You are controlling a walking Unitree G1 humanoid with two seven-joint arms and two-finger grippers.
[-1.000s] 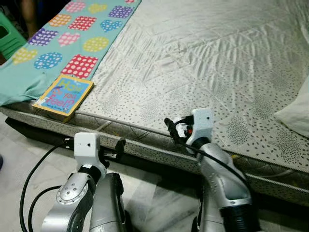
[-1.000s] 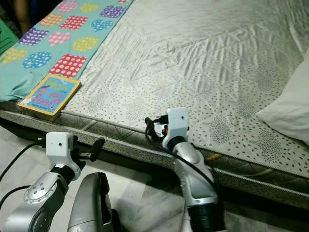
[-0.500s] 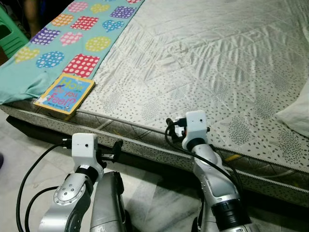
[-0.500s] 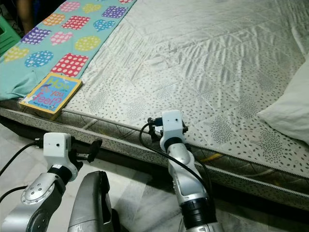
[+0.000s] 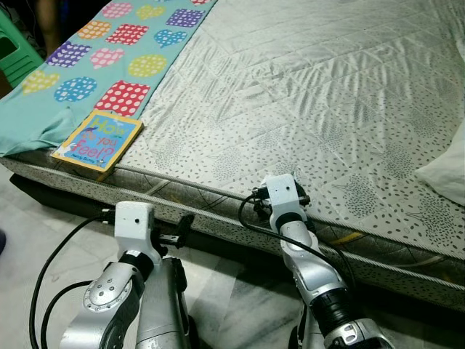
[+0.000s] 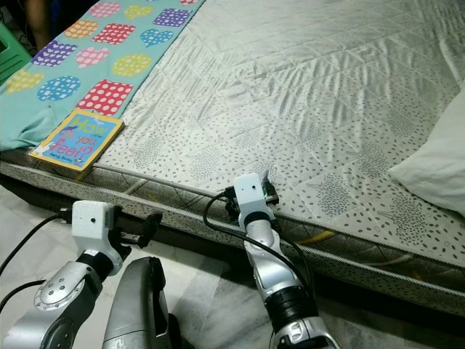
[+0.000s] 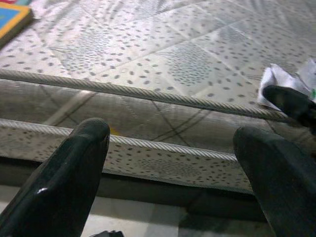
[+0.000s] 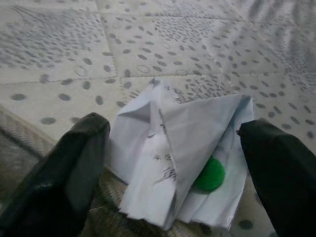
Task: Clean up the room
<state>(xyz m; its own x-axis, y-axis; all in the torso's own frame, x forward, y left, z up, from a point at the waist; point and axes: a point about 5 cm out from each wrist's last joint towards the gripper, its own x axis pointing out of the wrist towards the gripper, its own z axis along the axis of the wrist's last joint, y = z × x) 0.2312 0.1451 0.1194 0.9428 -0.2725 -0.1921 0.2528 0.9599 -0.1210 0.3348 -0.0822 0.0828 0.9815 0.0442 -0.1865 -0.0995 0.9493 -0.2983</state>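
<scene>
Reaching over the bed (image 5: 349, 94) edge, right gripper (image 8: 173, 148) spread wide around crumpled white paper (image 8: 177, 148) with a green dot, paper lying on the mattress edge, left gripper (image 7: 173, 173) also spread wide, near the bed side, book (image 5: 98, 140) far off.

The mattress (image 5: 327, 102) is pale grey-cream, quilted, with dark speckles. A teal sheet (image 5: 87, 73) carries polka-dotted hearts, circles and squares in pink, yellow, purple, blue and red. The book (image 5: 98, 139) is blue, edged yellow. The crumpled paper (image 8: 182, 148) is white with a green spot.
</scene>
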